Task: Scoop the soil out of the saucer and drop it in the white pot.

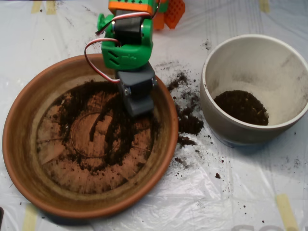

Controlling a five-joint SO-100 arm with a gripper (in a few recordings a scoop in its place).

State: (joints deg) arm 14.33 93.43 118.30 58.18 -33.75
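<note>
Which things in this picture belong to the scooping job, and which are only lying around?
Belong to the job:
- soil
- saucer
- white pot
- end effector

Only lying around:
- spilled soil on the plastic sheet
- tape strips
- orange part

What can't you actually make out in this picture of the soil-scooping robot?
- Scoop, overhead view: seen from above, so its underside and any soil it carries are hidden by its own grey body.
- Saucer: the soil under the scoop and green arm is covered.
- Arm: its base is cut off by the top edge.
- White pot: its near inner wall is hidden behind its rim.
</note>
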